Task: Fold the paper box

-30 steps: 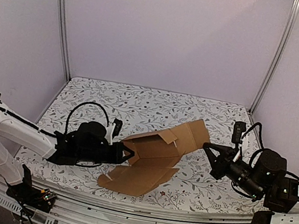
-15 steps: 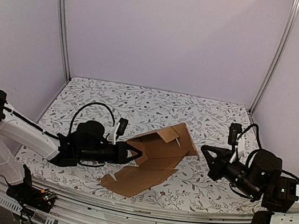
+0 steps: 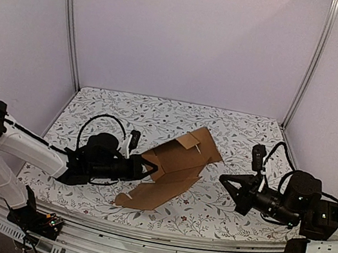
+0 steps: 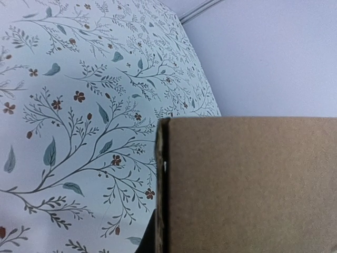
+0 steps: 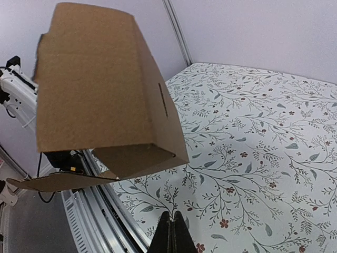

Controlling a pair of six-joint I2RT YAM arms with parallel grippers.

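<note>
The paper box (image 3: 175, 164) is a brown cardboard sheet, partly folded, with one panel raised and a flat flap held above the table near the front edge. My left gripper (image 3: 146, 166) is shut on its left edge. In the left wrist view the cardboard (image 4: 253, 184) fills the lower right, and only a dark sliver of one finger (image 4: 149, 241) shows beside its edge. My right gripper (image 3: 226, 178) is shut and holds nothing, a short way to the right of the box. In the right wrist view the box (image 5: 100, 89) hangs ahead of the shut fingertips (image 5: 171, 234).
A floral cloth (image 3: 158, 115) covers the table. A metal rail (image 3: 156, 239) runs along the near edge and upright posts (image 3: 70, 24) stand at the back corners, with pale walls round three sides. The left arm (image 5: 16, 95) shows behind the box.
The box has turned and its right end has swung left, away from the right gripper. The right gripper has dropped lower and now points left, apart from the cardboard.
</note>
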